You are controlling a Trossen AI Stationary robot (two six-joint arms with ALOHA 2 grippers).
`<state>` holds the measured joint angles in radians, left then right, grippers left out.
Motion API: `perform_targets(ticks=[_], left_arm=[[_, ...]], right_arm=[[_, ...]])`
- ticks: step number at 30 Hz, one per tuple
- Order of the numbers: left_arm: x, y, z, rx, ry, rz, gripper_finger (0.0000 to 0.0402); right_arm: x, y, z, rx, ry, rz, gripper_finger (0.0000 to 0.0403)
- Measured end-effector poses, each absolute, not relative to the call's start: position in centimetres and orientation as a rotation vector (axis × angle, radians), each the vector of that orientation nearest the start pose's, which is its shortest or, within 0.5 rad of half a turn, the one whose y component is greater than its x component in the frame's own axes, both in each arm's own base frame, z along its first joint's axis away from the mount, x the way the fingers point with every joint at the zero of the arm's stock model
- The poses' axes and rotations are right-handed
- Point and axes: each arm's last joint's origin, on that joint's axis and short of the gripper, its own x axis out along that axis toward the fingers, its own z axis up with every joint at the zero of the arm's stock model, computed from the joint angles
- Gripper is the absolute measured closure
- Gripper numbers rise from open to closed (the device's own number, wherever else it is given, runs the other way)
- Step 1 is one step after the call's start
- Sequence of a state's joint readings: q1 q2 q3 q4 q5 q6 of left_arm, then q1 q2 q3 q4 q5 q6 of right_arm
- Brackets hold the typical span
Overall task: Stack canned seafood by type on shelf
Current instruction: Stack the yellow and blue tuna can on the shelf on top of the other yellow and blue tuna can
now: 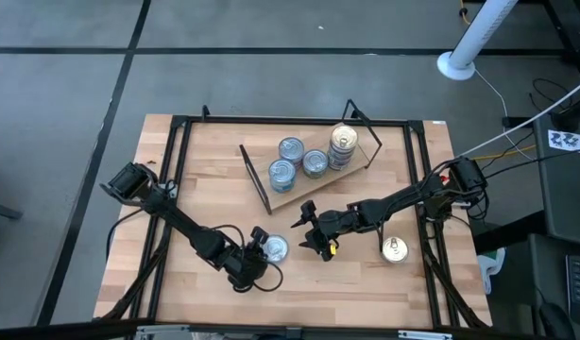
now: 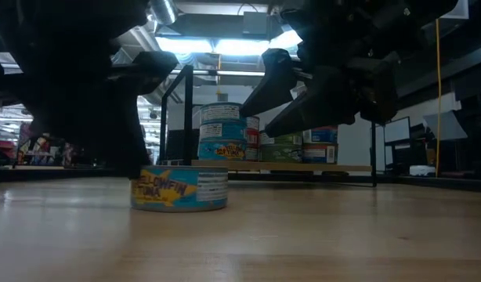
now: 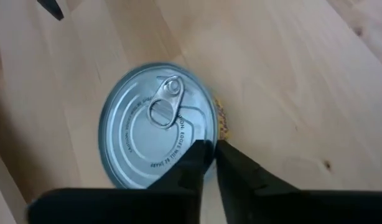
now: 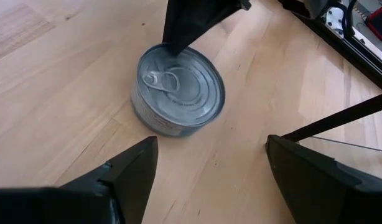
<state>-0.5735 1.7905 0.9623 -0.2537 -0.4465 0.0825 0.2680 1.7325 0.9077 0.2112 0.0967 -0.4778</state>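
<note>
Tins up on the shelf, several of them stacked; two left on the table. Left gripper pinched nearly shut on the rim of the blue tuna tin directly under it. Right gripper spread wide just beside that tin, holding nothing, gold tin behind it.

Robotics lab or workshop: bare grey concrete floor, loose cables beside the wooden table, ceiling strip lights, cluttered benches and shelving in the background.

Left gripper hides the tuna tin's left edge.
</note>
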Motion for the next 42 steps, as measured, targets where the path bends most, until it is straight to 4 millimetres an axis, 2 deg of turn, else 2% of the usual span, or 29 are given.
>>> perform_targets(ticks=[4, 22, 37, 42], left_arm=[[28.6, -17.0, 13.9, 0.570, 0.935, -0.134, 0.0397], [28.8, -17.1, 14.1, 0.387, 0.905, -0.057, 0.0401], [31.0, -15.7, 14.9, 0.258, 0.779, 0.018, 0.0401], [31.9, -15.4, 15.9, 0.243, 0.759, 0.034, 0.0401]], right_arm=[[34.0, 9.0, 16.9, -0.573, 0.555, 0.308, 0.0104], [34.0, 9.0, 16.9, -0.582, 0.560, 0.280, 0.0104], [33.9, 8.8, 16.9, -0.598, 0.584, 0.239, 0.0104], [33.1, 8.6, 17.4, -0.604, 0.632, 0.257, 0.0104]])
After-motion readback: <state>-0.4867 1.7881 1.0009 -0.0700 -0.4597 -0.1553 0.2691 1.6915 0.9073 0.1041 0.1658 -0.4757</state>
